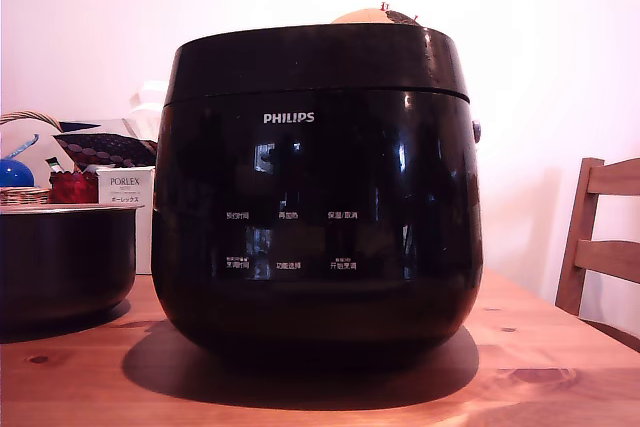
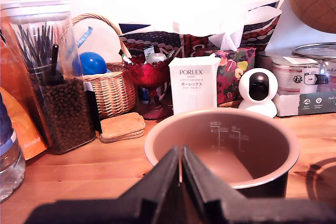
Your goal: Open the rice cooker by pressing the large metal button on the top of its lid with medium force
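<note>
The rice cooker (image 1: 315,207) fills the middle of the exterior view: glossy black, with a white PHILIPS logo, standing on the wooden table (image 1: 560,357). Its lid (image 1: 310,59) lies closed and flush on the body. The metal button on top is hidden from this low angle. No gripper shows in the exterior view. In the wrist view my gripper (image 2: 181,156) is shut, its black fingers (image 2: 157,182) meeting with nothing between them. It hangs just in front of a smaller black pot (image 2: 270,182) with a copper-coloured inside. The rice cooker does not show in the wrist view.
The smaller pot (image 1: 60,257) stands at the exterior view's left beside the cooker. Behind it are a white PORLEX box (image 2: 193,85), a red glass bowl (image 2: 152,74), a wicker basket (image 2: 110,93), a jar of beans (image 2: 60,108) and a white camera (image 2: 258,90). A wooden chair (image 1: 600,247) stands at the right.
</note>
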